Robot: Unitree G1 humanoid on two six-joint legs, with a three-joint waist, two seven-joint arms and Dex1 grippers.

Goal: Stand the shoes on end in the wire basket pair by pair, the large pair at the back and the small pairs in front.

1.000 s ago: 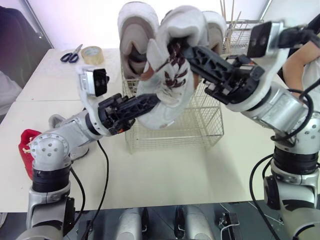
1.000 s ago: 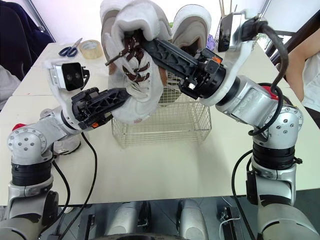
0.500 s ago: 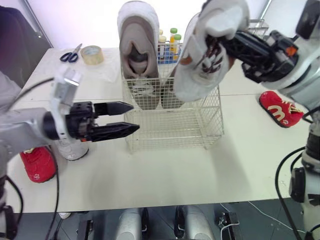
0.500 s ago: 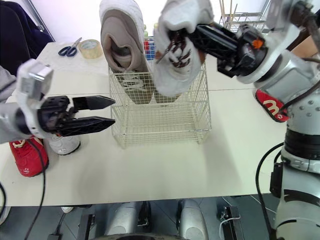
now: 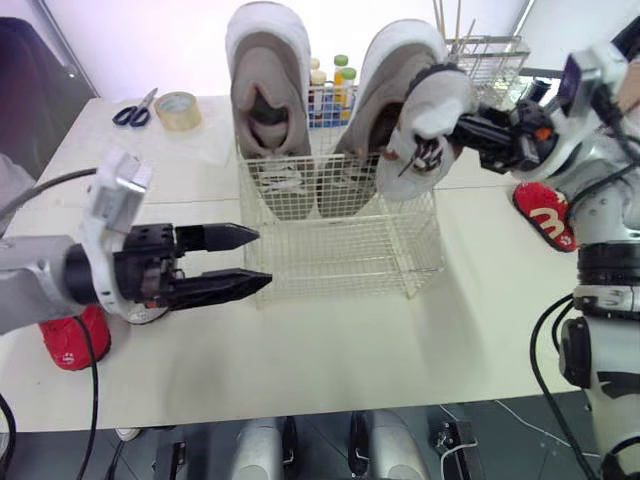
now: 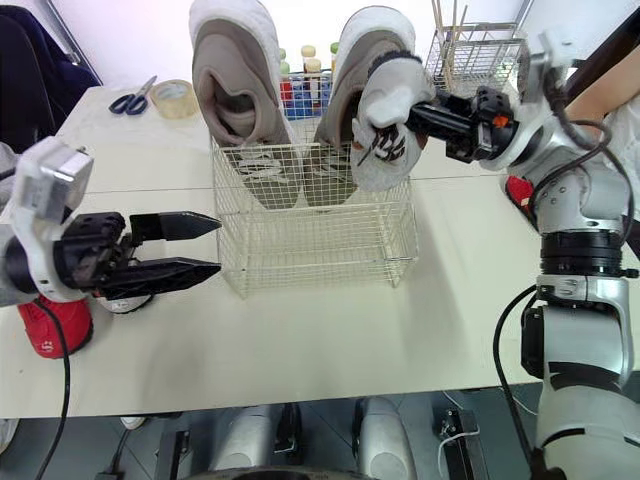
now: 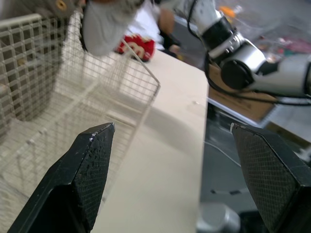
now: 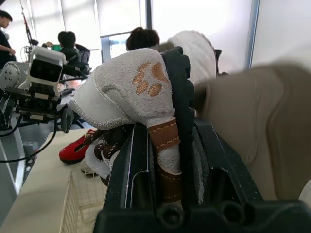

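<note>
- The wire basket (image 5: 340, 250) stands on the pale table (image 5: 350, 345), near its middle.
- Two large beige shoes stand on end at the back of the basket, side by side, soles to the rear: the left large shoe (image 5: 268, 70) and the right large shoe (image 5: 385, 90).
- The right gripper (image 5: 462, 127) is clamped on a small white shoe (image 5: 432, 115) with brown laces. It holds the shoe in the air over the basket's right rear corner, against the front of the right large shoe.
- In the right wrist view the fingers pinch the shoe's collar, and a brown paw print shows on its upper.
- The front half of the basket holds no shoe.
- The left gripper (image 5: 262, 258) hovers just left of the basket's front corner with its two fingers spread wide, holding nothing.
- A red small shoe (image 5: 70, 340) lies at the table's left edge; another red shoe (image 5: 540, 215) lies right of the basket.
- At the far side of the table are scissors (image 5: 133, 110), a tape roll (image 5: 178, 108), bottles (image 5: 330, 85) and a second wire rack (image 5: 490, 55).
</note>
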